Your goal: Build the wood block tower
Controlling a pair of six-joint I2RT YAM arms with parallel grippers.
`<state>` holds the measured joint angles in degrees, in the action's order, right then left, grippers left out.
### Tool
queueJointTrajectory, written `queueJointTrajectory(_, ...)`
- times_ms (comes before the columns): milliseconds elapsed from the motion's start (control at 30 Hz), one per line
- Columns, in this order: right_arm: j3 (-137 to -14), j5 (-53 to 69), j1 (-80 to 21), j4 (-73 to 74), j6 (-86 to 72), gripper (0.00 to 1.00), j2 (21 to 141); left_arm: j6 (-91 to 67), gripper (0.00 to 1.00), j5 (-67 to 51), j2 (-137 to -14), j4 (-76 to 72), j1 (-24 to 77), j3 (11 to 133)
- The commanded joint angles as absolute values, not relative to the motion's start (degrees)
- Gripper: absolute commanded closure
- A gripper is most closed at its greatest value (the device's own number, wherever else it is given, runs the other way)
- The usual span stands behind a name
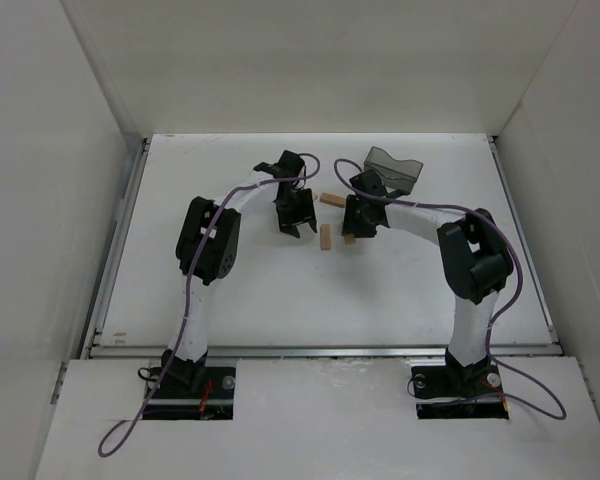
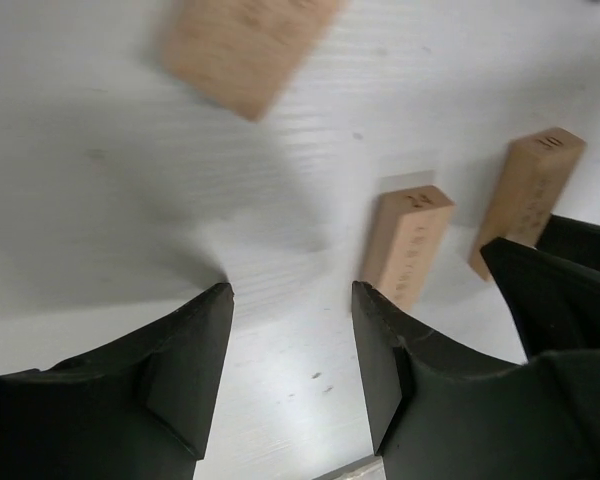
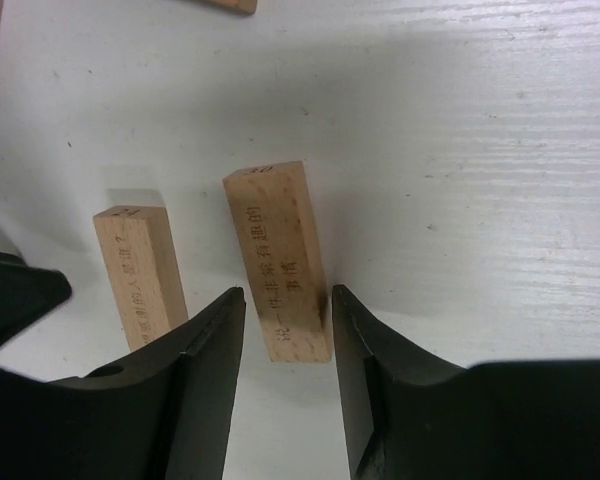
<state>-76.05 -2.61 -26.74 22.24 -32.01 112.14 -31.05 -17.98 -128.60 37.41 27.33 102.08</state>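
Right wrist: block is flanked narrowly by right gripper fingers; grip cannot be told.
Left gripper: fingers are parted; nothing is held.

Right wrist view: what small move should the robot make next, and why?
Probably squeeze the right gripper firmly shut on the wood block between its fingers. They flank it closely, though I cannot tell whether both touch.

Six o'clock of the tan rectangular wooden bars: free white table; one o'clock: dark translucent grey plastic bin.
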Motion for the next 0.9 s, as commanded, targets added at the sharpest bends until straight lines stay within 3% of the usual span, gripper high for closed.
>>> queueJointTrajectory(0, -78.2, -3.2, -28.1, 20.4, -33.2, 0.54, 112.7, -26.5, 0.51, -7.2, -130.0, 43.7, 24.9, 101.6)
queueJointTrajectory(467, -75.9, -4.9, -30.3, 21.1, -33.6, 0.77, 112.1, -24.1, 0.51, -2.6, -124.8, 43.7, 18.3, 102.0)
queueJointTrajectory(867, -73.5, -6.8, -30.9, 22.9, -31.8, 0.77, 109.0, -24.1, 0.51, -5.0, -124.3, 43.2, 17.1, 101.4)
